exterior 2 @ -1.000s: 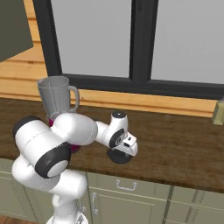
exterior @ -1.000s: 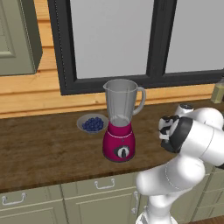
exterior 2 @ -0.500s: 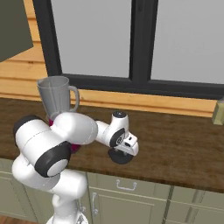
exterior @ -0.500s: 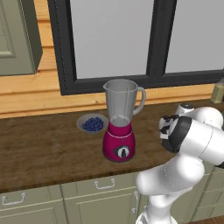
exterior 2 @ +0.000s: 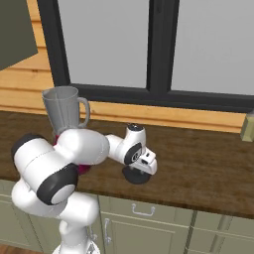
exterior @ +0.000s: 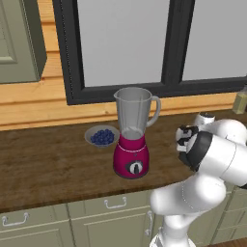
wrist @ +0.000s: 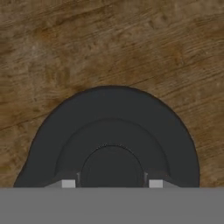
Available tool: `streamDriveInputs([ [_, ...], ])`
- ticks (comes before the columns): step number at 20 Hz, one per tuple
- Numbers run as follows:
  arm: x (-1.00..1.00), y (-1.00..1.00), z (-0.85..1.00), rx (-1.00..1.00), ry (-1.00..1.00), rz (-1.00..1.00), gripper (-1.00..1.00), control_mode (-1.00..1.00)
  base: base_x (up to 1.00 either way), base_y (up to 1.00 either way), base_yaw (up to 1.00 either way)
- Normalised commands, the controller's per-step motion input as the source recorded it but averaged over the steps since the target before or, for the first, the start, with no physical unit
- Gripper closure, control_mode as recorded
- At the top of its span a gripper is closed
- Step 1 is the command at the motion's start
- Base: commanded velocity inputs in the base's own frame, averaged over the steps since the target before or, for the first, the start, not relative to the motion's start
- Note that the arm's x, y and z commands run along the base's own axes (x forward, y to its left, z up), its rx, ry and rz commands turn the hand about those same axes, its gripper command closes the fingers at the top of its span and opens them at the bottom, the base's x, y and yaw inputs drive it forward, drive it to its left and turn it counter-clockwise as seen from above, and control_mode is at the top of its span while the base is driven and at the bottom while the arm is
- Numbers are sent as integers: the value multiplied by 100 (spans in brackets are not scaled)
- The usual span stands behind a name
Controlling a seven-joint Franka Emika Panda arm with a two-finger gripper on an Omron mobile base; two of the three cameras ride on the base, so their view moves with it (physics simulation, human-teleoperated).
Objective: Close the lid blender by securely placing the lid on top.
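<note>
Lid (wrist: 111,140), a dark round disc with a raised centre knob, lies flat on the wooden table (wrist: 109,48), and the end effector (wrist: 111,183) is clenched on that knob, one finger tip at each side of it. In the right base view the lid (exterior 2: 136,175) sits under the end effector (exterior 2: 139,168) near the table's front edge, well apart from the blender (exterior 2: 64,111).

In the left base view the blender (exterior: 133,132) stands upright further left on the table (exterior: 48,169), magenta base below, clear grey jar above with its mouth uncovered and its handle turned to the right. Just beside it, to the left and a little behind, is a grey bowl (exterior: 102,136) of blueberries.

The table is dark brown wood with a visible grain, over pale green cabinets (exterior: 106,217) with metal handles. Behind it run light wood wall boards and a big window (exterior: 144,43) with a black frame. A green wall cabinet (exterior: 19,38) hangs at the upper left, and a yellowish bottle (exterior: 240,100) is cut off at the right edge.

The arm (exterior 2: 74,158) folds forward over the front of the table, its wrist bent so the hand points straight down at the lid.

In the left base view the arm's own bulk hides most of the lid and the finger tips. In the hand view the lid's near part is cut off at the bottom.
</note>
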Motion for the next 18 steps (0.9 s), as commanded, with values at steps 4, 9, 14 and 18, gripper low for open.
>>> streamDriveInputs([
  [4,-2,0,96,0,-7,-2,100,-100,0,0,0],
  [9,0,10,100,0,-12,-6,100,-100,0,0,0],
  [14,0,16,100,0,-16,-6,100,-100,0,0,0],
  [18,0,24,100,0,-19,-6,100,-100,0,0,0],
])
